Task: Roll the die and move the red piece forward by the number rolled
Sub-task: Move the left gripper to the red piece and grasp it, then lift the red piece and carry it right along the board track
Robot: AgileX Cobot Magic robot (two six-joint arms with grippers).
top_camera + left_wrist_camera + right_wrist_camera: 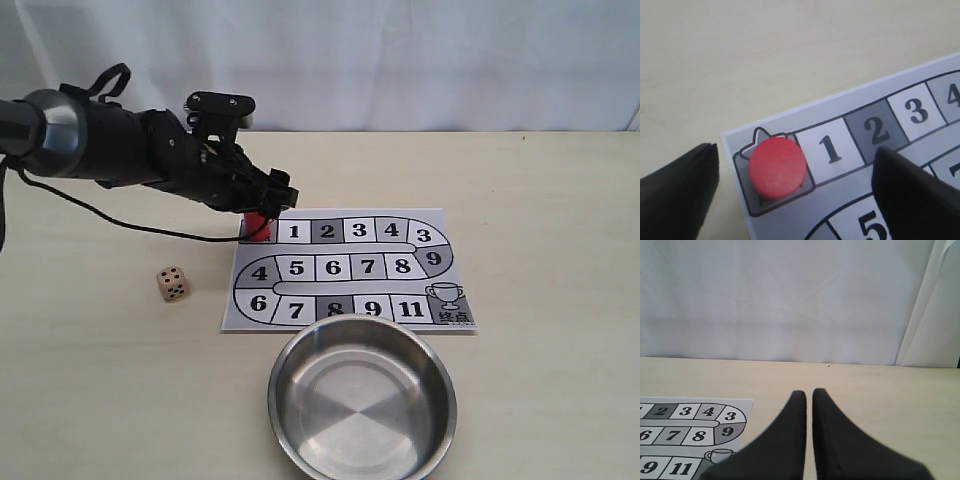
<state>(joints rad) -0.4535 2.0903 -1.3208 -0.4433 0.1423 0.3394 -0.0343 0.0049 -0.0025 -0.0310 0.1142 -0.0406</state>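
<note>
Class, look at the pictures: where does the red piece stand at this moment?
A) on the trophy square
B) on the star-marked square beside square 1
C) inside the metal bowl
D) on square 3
B: the left wrist view shows the red piece standing upright on the grey star-marked square at the corner of the board, right next to square 1.

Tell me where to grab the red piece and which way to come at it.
Pinch the red piece by its curved side wall, probably coming down from above. It stands upright on the star square of the board, and the open left gripper has a finger on each side.
</note>
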